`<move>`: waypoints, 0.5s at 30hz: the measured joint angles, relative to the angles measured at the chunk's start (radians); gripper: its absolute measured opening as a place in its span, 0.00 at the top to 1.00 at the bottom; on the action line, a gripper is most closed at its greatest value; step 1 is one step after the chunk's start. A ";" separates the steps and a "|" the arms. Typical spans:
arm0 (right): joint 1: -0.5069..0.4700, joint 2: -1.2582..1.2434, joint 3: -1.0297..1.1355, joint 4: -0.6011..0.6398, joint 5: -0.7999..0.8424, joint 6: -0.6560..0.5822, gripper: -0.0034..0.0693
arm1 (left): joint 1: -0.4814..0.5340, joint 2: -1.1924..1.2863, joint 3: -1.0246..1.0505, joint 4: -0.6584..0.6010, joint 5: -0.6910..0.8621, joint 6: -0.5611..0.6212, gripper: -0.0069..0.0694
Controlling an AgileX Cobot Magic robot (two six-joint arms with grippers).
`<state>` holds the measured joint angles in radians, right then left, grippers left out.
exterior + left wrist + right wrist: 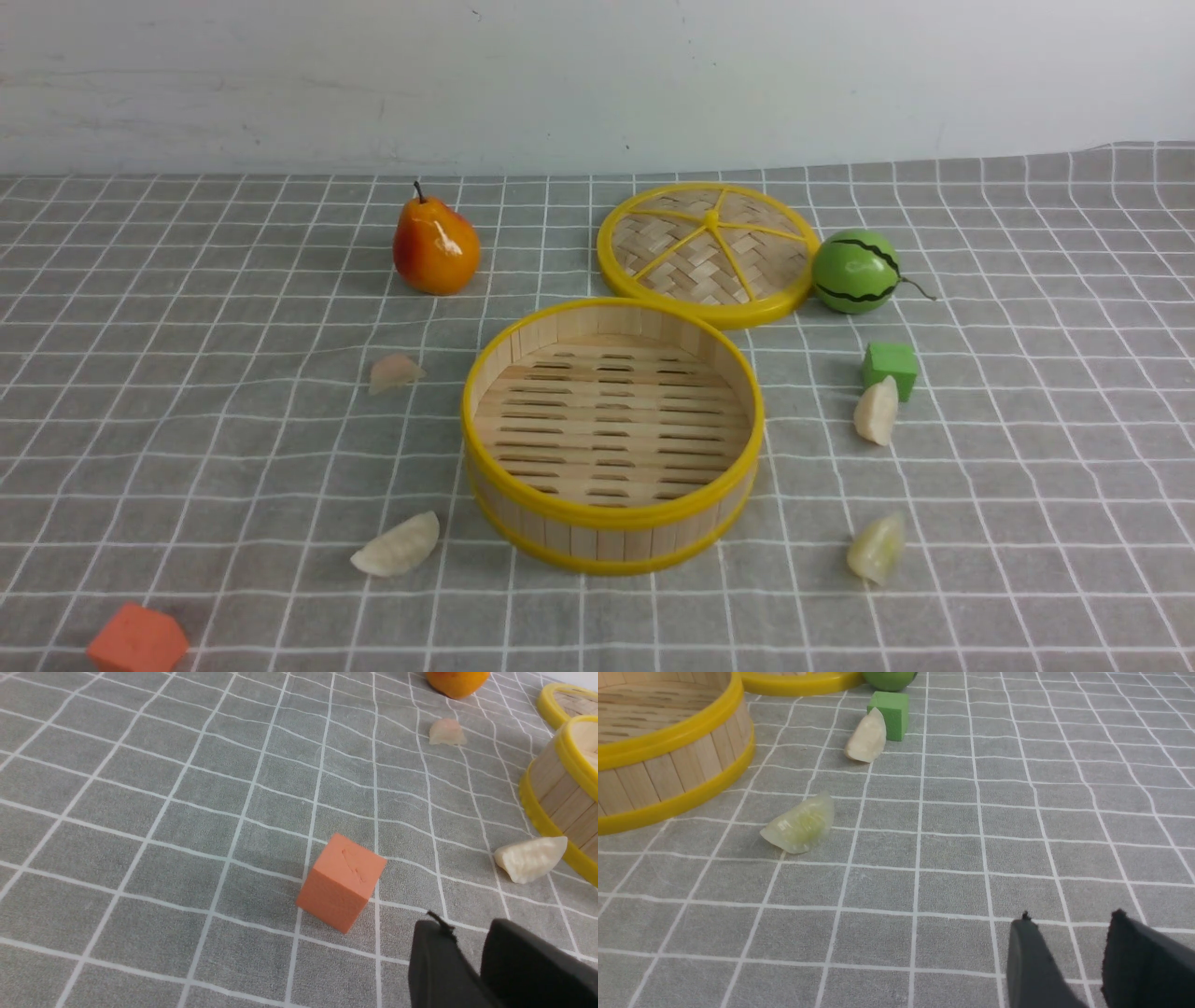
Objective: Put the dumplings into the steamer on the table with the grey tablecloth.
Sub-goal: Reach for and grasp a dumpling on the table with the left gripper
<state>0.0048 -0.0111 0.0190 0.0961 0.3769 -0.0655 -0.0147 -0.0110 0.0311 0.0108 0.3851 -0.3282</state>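
Notably, with the left gripper (pixel 471 933) and right gripper (pixel 1071 924) both empty, jaws slightly apart, grabbing the dumpling (pixel 877 411) touching the green cube (pixel 890 365) risks snagging the cube.

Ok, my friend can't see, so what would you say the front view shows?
An empty bamboo steamer stands on a grey tablecloth, with four pale dumplings lying around it, two on each side. Farther back are its woven lid, a pear and a toy watermelon, plus a green cube and, at the front left, an orange block.

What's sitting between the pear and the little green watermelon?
The flat woven yellow-rimmed lid lies between them; the front view shows it.
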 joint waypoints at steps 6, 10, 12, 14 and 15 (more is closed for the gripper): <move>0.000 0.000 0.000 -0.026 -0.001 0.000 0.62 | 0.000 0.000 0.000 0.002 0.000 0.000 0.70; 0.000 0.000 0.001 -0.028 -0.022 0.000 0.62 | 0.000 0.000 0.000 0.002 0.000 0.000 0.69; 0.000 0.000 0.005 -0.029 -0.045 0.000 0.62 | 0.000 0.000 0.000 0.002 -0.001 0.000 0.69; 0.000 0.000 0.008 -0.029 -0.094 0.000 0.62 | 0.000 0.000 0.000 0.002 -0.010 0.000 0.69; 0.000 0.000 0.008 -0.029 -0.130 0.000 0.62 | 0.000 0.000 0.000 0.002 -0.025 0.000 0.69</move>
<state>0.0048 -0.0111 0.0274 0.0666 0.2466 -0.0655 -0.0147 -0.0110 0.0311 0.0131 0.3597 -0.3282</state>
